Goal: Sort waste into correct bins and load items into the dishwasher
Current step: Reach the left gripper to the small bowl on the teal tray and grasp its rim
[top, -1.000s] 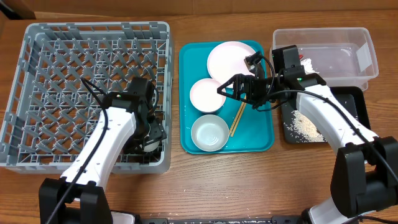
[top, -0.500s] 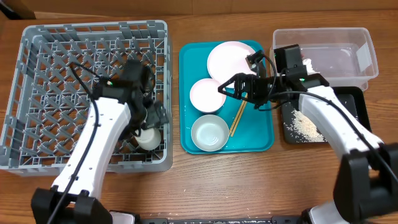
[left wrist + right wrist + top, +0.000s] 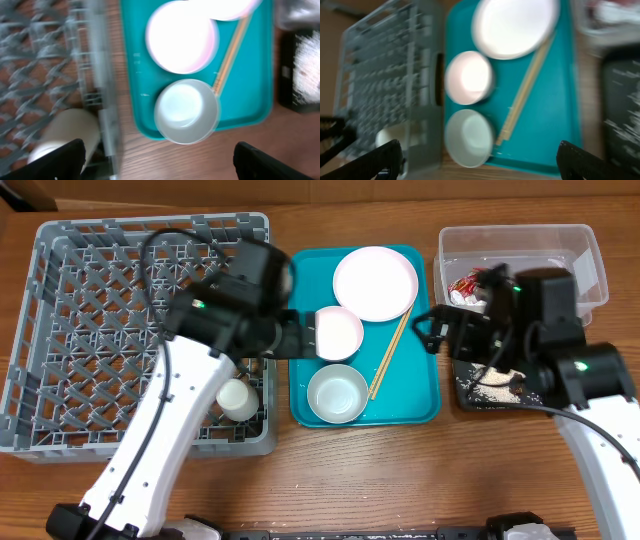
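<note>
White cup [image 3: 237, 399] in grey rack [image 3: 150, 222], plate [image 3: 375, 283] on teal tray [image 3: 415, 395]

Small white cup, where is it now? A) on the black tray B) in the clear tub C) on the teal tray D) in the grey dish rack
D: the small white cup lies inside the grey dish rack, by the wall that faces the teal tray.

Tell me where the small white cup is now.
In the overhead view, the cup lies inside the grey rack, near its right wall at the front, just left of the teal tray.
</note>
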